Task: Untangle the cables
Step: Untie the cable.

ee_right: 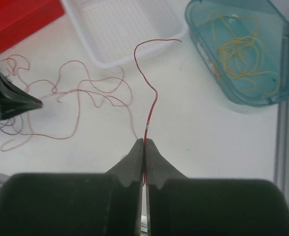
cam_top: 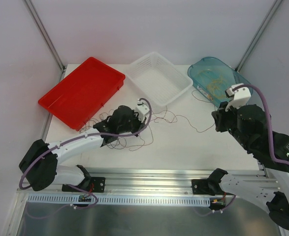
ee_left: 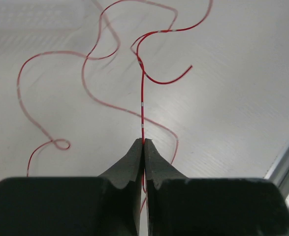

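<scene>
Thin red cables (cam_top: pixel 156 129) lie in loose loops on the white table between my two arms, with dark cables (cam_top: pixel 112 141) curled under the left arm. My left gripper (ee_left: pixel 143 142) is shut on a red cable (ee_left: pixel 142 98) that runs straight out from its tips into the loops. To the right of the tangle, my right gripper (ee_right: pixel 144 141) is shut on another stretch of red cable (ee_right: pixel 151 105), whose free end curls up toward the white basket. Yellow cables (ee_right: pixel 242 54) lie coiled inside the teal bin.
A red tray (cam_top: pixel 80 91) sits at the back left, a white mesh basket (cam_top: pixel 156 78) at the back centre and a teal bin (cam_top: pixel 203 63) at the back right. An aluminium rail (cam_top: pixel 149 174) runs along the near edge.
</scene>
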Controlling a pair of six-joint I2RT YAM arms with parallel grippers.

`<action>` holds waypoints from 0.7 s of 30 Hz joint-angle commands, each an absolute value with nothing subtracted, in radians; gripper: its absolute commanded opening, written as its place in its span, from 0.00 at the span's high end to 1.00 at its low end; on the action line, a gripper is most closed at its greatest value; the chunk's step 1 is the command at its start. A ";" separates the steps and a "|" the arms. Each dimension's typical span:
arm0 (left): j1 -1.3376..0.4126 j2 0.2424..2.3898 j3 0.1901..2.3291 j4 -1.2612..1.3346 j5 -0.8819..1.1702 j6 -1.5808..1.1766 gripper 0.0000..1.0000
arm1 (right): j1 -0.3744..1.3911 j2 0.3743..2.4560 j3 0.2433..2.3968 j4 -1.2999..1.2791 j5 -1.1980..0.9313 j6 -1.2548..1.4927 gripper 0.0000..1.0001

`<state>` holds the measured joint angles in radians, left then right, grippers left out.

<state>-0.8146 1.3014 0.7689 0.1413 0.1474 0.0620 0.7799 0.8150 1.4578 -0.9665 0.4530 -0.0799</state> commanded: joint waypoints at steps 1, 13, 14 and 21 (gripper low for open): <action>-0.717 1.263 0.716 0.085 0.052 -0.108 1.00 | 0.770 0.787 1.471 -1.046 0.607 -0.117 0.99; -0.422 1.200 0.660 -0.156 -0.066 -0.379 1.00 | 0.769 0.736 1.554 -1.091 0.716 -0.150 0.99; -0.408 1.190 0.652 -0.163 -0.067 -0.386 1.00 | 0.770 0.733 1.560 -1.098 0.724 -0.153 0.99; -0.290 1.189 0.652 -0.190 -0.029 -0.426 1.00 | 0.769 0.684 1.618 -1.101 0.711 -0.164 0.99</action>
<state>-0.3157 1.2079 0.6514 -0.1669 -0.0368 -0.3801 0.7734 0.7029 1.5837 -1.0943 0.6998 -0.1371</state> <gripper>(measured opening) 0.009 0.018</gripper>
